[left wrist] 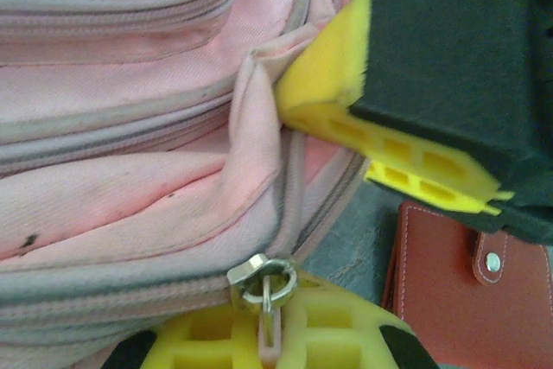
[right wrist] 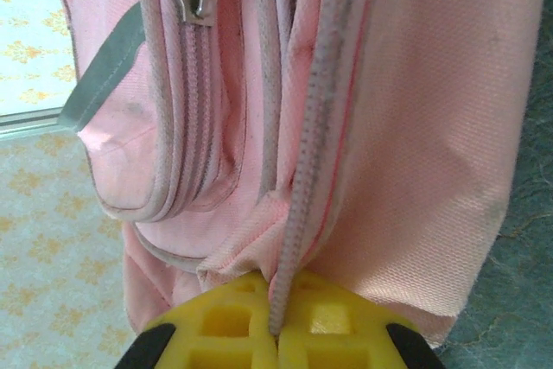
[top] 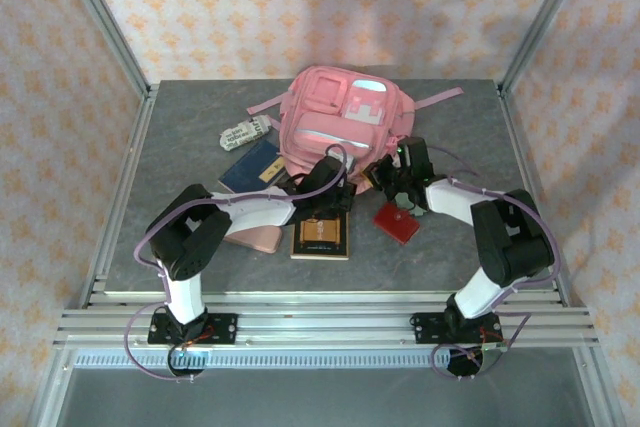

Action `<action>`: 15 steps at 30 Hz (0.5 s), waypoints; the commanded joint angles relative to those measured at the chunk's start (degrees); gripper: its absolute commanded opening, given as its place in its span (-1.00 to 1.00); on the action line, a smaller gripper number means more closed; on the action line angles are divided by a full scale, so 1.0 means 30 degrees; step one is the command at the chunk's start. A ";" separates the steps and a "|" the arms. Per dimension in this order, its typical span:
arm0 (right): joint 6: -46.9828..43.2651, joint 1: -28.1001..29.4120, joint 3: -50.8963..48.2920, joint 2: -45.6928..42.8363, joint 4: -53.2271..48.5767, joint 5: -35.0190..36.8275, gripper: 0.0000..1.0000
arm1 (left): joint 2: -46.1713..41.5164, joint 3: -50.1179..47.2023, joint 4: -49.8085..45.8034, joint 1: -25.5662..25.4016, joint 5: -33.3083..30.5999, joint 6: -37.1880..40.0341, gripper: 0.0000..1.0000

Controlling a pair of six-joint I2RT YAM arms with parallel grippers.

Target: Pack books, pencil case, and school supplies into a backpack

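The pink backpack (top: 345,117) lies at the back middle of the table. My left gripper (left wrist: 270,321) is shut on the pink pull tab of its metal zipper slider (left wrist: 263,278), at the bag's near edge (top: 338,182). My right gripper (right wrist: 276,330) is shut on a fold of the backpack's zipper seam (right wrist: 302,213), just right of the left one (top: 392,172). The navy book (top: 252,165) lies left of the bag and the brown book (top: 321,235) in front of it. The red square pad (top: 397,222) rests under the right arm. The pencil case I cannot pick out for certain.
A pale patterned pouch (top: 240,135) lies left of the bag. A flat pink item (top: 255,237) sits partly under the left arm. The right gripper's yellow fingers (left wrist: 337,84) press the bag close to my left gripper. Metal posts frame the table corners.
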 commanded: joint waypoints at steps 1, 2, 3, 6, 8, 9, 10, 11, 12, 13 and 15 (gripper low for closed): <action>-0.0135 -0.1426 -0.0509 -0.1188 0.0906 0.1883 -1.00 | -0.1985 -0.1117 -0.0659 0.0917 -0.0252 0.0308 -1.00; -0.0210 -0.1644 -0.0628 -0.1398 0.0810 0.1969 -1.00 | -0.2246 -0.1462 -0.0769 0.1225 -0.0415 0.0315 -1.00; -0.0277 -0.1839 -0.0766 -0.1654 0.0731 0.2084 -1.00 | -0.2603 -0.1952 -0.0844 0.1605 -0.0498 0.0316 -1.00; -0.0401 -0.2271 -0.0962 -0.2111 0.0560 0.2204 -1.00 | -0.3543 -0.3205 -0.0847 0.2540 -0.0817 0.0482 -1.00; -0.0487 -0.2420 -0.0961 -0.2189 0.0464 0.2245 -1.00 | -0.3949 -0.3803 -0.0985 0.3068 -0.1133 0.0648 -1.00; -0.0491 -0.2467 -0.0962 -0.2205 0.0463 0.2245 -1.00 | -0.4109 -0.4052 -0.1073 0.3350 -0.1189 0.0709 -1.00; -0.0491 -0.2511 -0.0926 -0.2165 0.0461 0.2240 -1.00 | -0.4251 -0.4237 -0.1161 0.3615 -0.1294 0.0775 -1.00; -0.0491 -0.2535 -0.0890 -0.2176 0.0474 0.2250 -1.00 | -0.4341 -0.4376 -0.1224 0.3830 -0.1432 0.0821 -1.00; -0.0491 -0.2553 -0.0845 -0.2128 0.0489 0.2285 -1.00 | -0.4459 -0.4511 -0.1258 0.4049 -0.1630 0.0814 -1.00; -0.0491 -0.2562 -0.0795 -0.2100 0.0493 0.2256 -1.00 | -0.4555 -0.4591 -0.1315 0.4298 -0.1685 0.0815 -1.00; -0.0622 -0.2610 -0.0486 -0.1996 0.0338 0.2268 -1.00 | -0.4775 -0.4594 -0.1266 0.4497 -0.1589 0.0854 -1.00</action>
